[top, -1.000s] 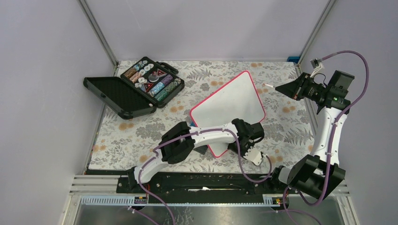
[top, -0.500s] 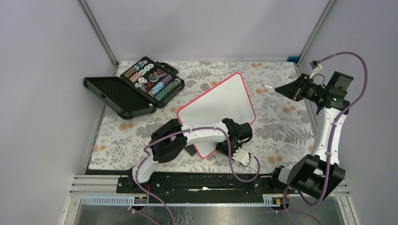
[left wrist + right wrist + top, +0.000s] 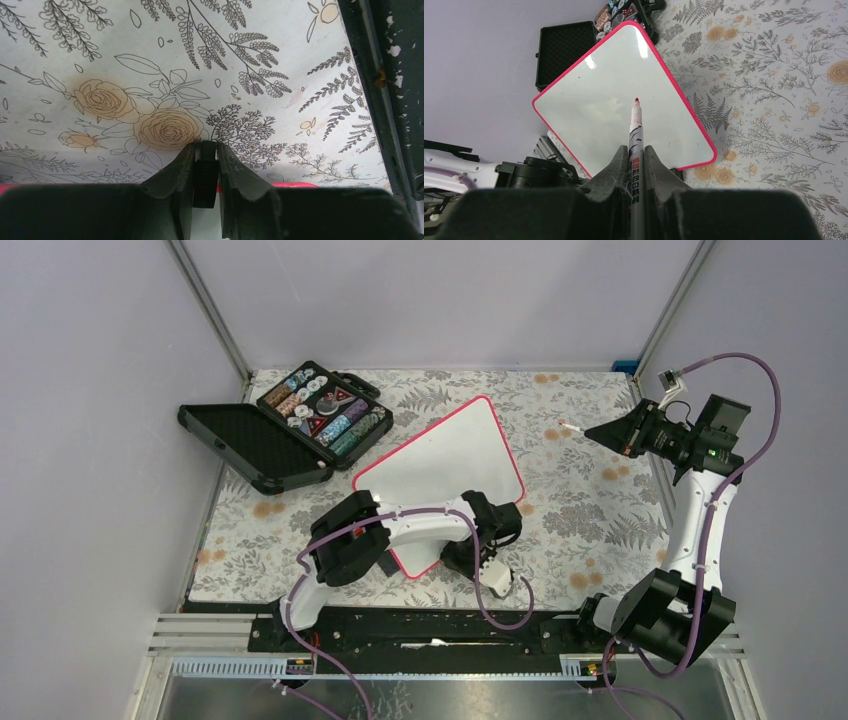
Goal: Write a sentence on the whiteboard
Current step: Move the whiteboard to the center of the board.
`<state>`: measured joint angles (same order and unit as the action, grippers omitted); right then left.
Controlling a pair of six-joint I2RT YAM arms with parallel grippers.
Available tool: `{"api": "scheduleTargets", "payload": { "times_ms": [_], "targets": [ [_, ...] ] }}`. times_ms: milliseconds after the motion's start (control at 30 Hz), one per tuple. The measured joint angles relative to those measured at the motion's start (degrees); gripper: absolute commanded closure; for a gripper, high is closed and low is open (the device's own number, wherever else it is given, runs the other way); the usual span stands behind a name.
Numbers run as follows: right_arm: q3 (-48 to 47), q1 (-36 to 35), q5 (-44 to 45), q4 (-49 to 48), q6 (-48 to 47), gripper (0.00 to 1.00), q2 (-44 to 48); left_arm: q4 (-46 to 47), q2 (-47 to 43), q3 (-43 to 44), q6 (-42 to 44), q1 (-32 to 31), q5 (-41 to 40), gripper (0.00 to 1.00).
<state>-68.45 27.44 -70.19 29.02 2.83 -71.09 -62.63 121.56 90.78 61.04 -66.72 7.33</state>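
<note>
While left pincer (image 3: pixel 205 148) clamps whiteboard (image 3: pixel 440 462) and right pincer (image 3: pixel 636 151) marker (image 3: pixel 634 125), open case (image 3: pixel 290 426) lies nearby.

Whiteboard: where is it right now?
In the top view the whiteboard sits mid-table, just right of the open black case, with its near edge pinched by the left hand.

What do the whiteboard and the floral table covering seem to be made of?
The whiteboard: smooth glossy white panel, likely coated board, since light streaks reflect on it; its pink-red frame looks plastic. The table covering: matte printed sheet, perhaps paper or vinyl; no glare shows.
</note>
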Motion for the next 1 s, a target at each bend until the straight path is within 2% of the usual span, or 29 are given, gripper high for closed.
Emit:
{"api": "scheduleTargets", "payload": {
  "times_ms": [100,233,333,433,500,733,1000],
  "targets": [
    [0.0,0.0,0.0,0.0,0.0,1.00,0.0,-0.9,0.5,1.1,0.0,0.0,0.0,0.91],
    [0.1,0.0,0.0,0.0,0.0,1.00,0.0,-3.1,2.1,3.6,-0.5,0.0,0.0,0.72],
    [0.1,0.0,0.0,0.0,0.0,1.00,0.0,-4.3,3.2,5.1,-1.4,0.0,0.2,0.50],
    [0.1,0.0,0.0,0.0,0.0,1.00,0.0,-6.3,3.6,5.8,-2.9,-0.3,0.1,0.19],
    [0.1,0.0,0.0,0.0,-0.1,1.00,0.0,-7.5,3.6,6.4,-4.0,-0.5,0.2,0.04],
    [0.1,0.0,0.0,0.0,-0.2,1.00,-0.5,-6.1,2.4,9.7,-8.6,-0.5,0.1,0.01],
    [-0.2,0.0,0.0,0.1,-0.4,1.00,-1.5,-3.7,-9.4,11.3,-18.4,2.3,0.7,0.01]
  ]
}}
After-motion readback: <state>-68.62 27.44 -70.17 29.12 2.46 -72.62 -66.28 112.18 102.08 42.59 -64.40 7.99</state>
